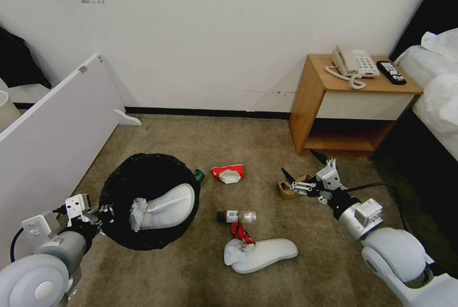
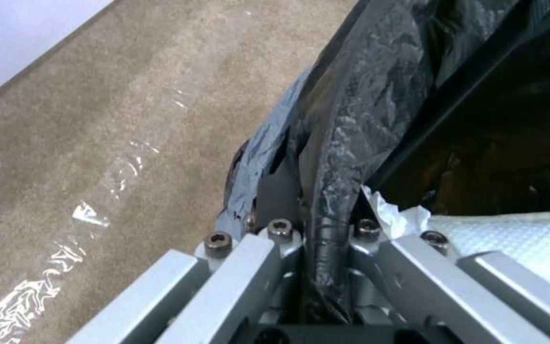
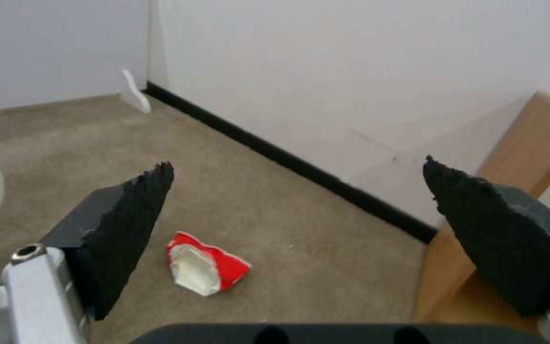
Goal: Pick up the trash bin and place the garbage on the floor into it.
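Left gripper (image 1: 102, 212) is pinched onto the trash bin (image 1: 150, 200) rim, lower left of frame. Right gripper (image 1: 305, 173) hangs wide open, empty, probably lined up on the red wrapper (image 1: 228, 173); best approach low and square.

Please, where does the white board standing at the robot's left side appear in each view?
Head view: the white board slants along the left side, beside the trash bin.
Left wrist view: the pale surface beyond the carpet, opposite the bin rim that the left tool clamps.
Right wrist view: the flat surface ending at its small white foot, past the open right tool.
Shared landmark: the carpet meeting the board's lower edge.
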